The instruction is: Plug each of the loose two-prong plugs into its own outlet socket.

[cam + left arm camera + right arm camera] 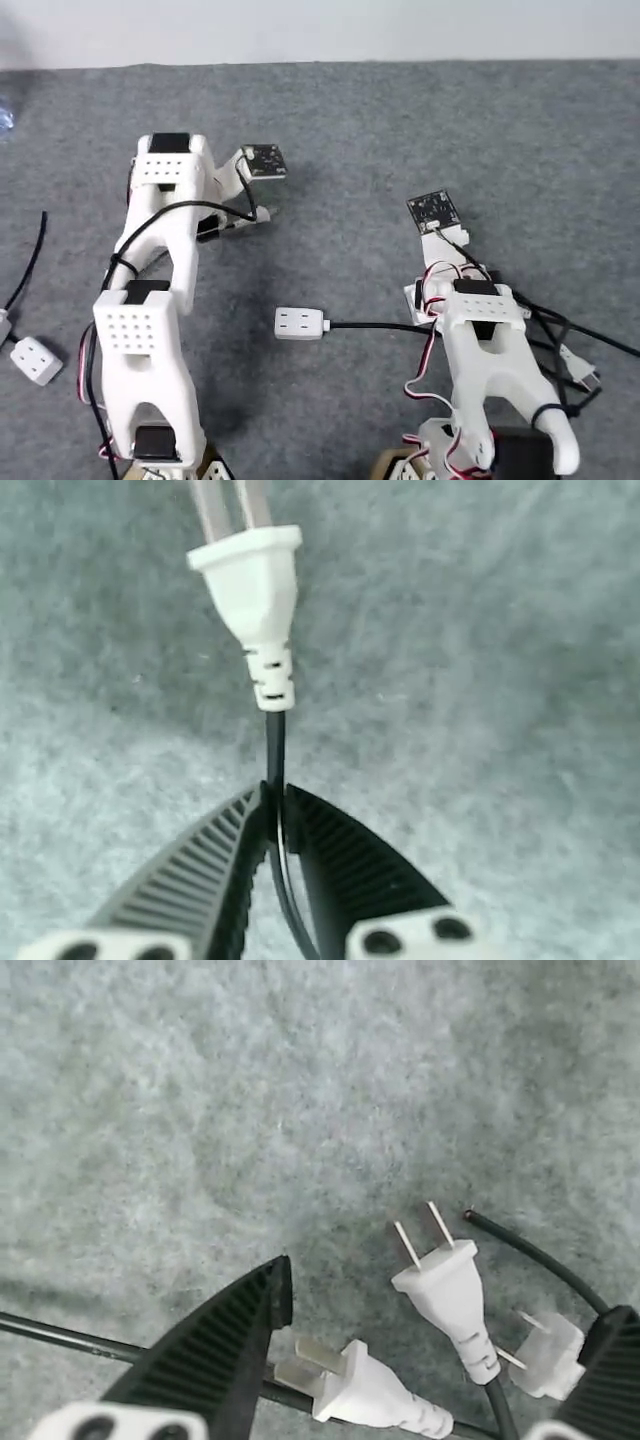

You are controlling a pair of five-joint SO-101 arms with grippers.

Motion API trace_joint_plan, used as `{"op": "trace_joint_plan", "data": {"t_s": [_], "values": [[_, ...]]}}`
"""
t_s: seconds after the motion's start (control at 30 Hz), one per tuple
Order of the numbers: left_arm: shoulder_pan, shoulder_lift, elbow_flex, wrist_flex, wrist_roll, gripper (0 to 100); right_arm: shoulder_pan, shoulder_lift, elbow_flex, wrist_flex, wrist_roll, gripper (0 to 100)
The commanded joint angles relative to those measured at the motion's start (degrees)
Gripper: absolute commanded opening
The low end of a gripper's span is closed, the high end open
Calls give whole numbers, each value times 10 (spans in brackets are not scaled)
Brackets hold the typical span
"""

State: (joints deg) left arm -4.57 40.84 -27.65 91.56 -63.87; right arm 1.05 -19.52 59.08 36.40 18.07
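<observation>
**Item 1. Left gripper** [275, 802]: jaws pressed together, pinching a black cord [275, 750] just behind the ribbed collar of a white two-prong plug [250, 580]. The plug points away from the gripper, prongs [228, 505] leading, over the grey carpet [500, 680]. Whether it touches the carpet cannot be told. In the high view this arm stands on the left, with its gripper reaching toward the far side.

**Item 2. Right gripper** [448, 1295]: jaws spread wide (black ribbed fingers [225, 1355]), held over three loose white plugs lying on the carpet.
- The second plug [445, 1285] lies flat, with both prongs pointing away from the gripper.
- The third plug [360, 1388] lies just beside the second, next to a thin black cable [60, 1335].
- The fourth plug [548, 1355] is smaller and lies near the other finger.

**Item 3. Centre outlet socket** [300, 323]: white, lying on the carpet between the two arms with its slots facing up and unfilled. Its dark cord runs right toward the right arm.

**Item 4. Left outlet socket** [35, 360]: white, lying near the left edge of the carpet. It is left of the left arm and well apart from the centre one.
</observation>
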Motion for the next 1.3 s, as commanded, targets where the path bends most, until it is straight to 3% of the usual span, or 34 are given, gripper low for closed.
{"op": "trace_joint_plan", "data": {"t_s": [0.0,0.17,0.47,0.73,0.93,1.07,1.2,1.27], "values": [[0,-21,-52,70,-8,12,3,0,-7,-8,-2,441],[36,-94,-50,91,-3,12,6,0,-7,-10,-2,441],[190,-306,141,90,5,12,23,-2,-7,-9,-6,441],[338,-409,218,89,96,12,70,-7,-12,-19,-39,441],[476,-414,283,79,170,13,109,-7,-19,-20,-40,441],[520,-414,335,42,225,18,144,-7,-28,-19,-63,441],[524,-422,326,36,277,160,178,-7,-33,-18,-84,441],[524,-435,291,71,282,252,179,-7,-33,-17,-84,442]]}}
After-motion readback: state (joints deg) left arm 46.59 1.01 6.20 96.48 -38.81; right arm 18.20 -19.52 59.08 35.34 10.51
